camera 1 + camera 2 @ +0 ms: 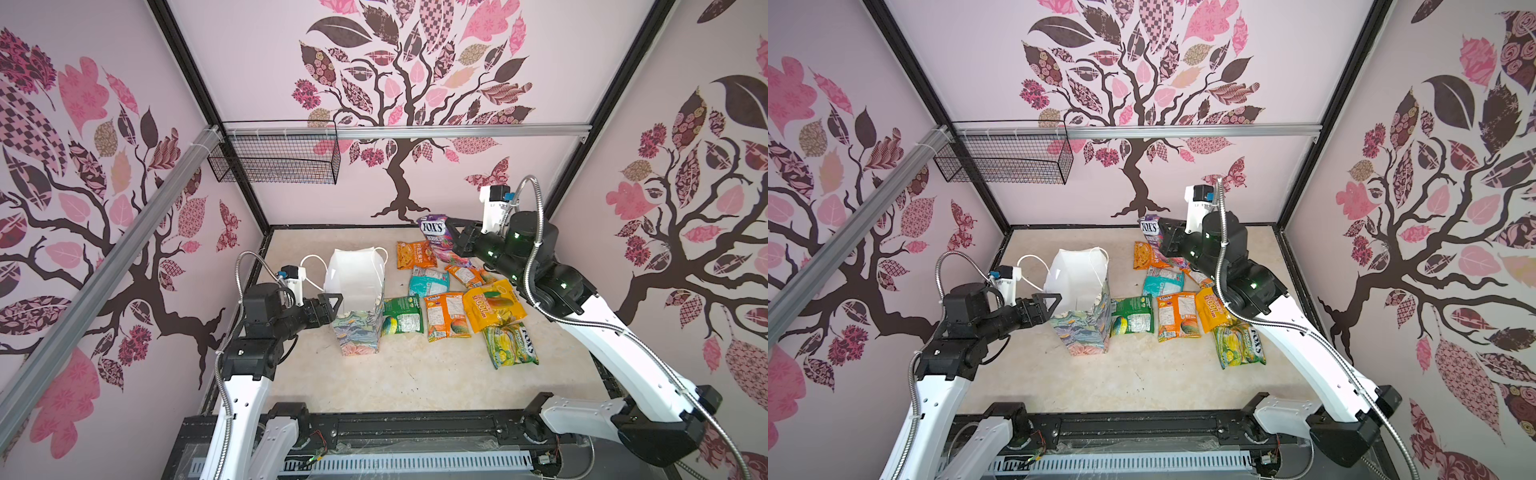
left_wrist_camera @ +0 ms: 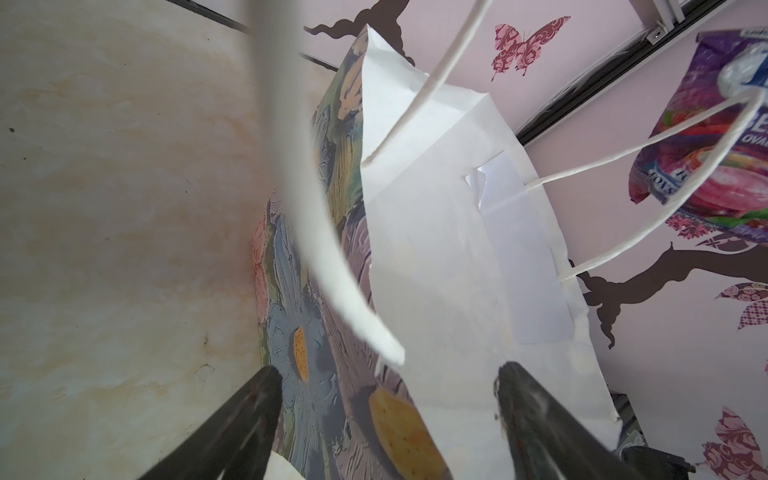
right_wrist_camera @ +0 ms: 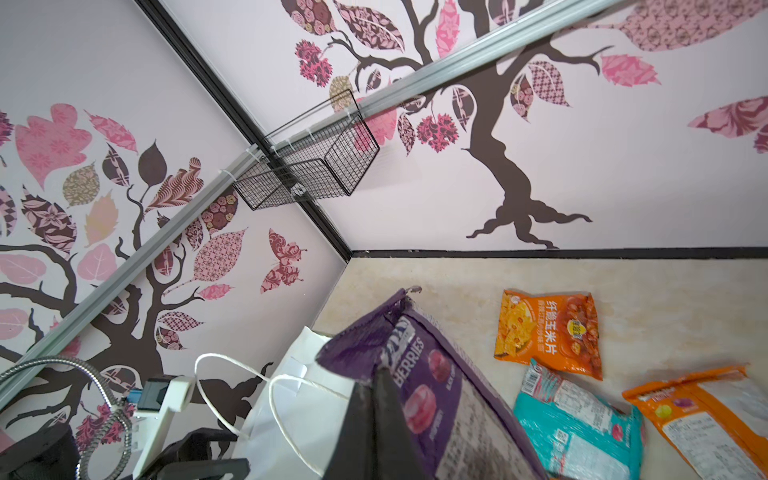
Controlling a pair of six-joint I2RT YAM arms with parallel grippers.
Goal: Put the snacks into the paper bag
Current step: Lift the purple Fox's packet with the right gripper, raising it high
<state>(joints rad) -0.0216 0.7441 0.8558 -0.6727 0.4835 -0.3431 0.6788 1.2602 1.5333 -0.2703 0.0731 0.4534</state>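
At the near left, the left gripper stands with its jaws apart, astride the left wall of the tall paper gift bag. The left wrist view shows one finger outside and one inside, neither pressing the paper. The bag, printed blue-green and peach outside and white inside, stands upright left of centre on the beige marbled tabletop, with its white cord handles loose at the mouth.

To its right, flat packets lie on the tabletop: a dark green one just beside the bag, a teal one, orange ones, a larger yellow one and a yellow-green one.

At the far right, the right gripper is clamped on the glossy purple "FOX'S BERRIES" packet, held clear of the table.

This looks like the carrying step for that packet. The next move calls for bringing it left over the bag's mouth, clear of the handles, and letting go only once it is above the opening.
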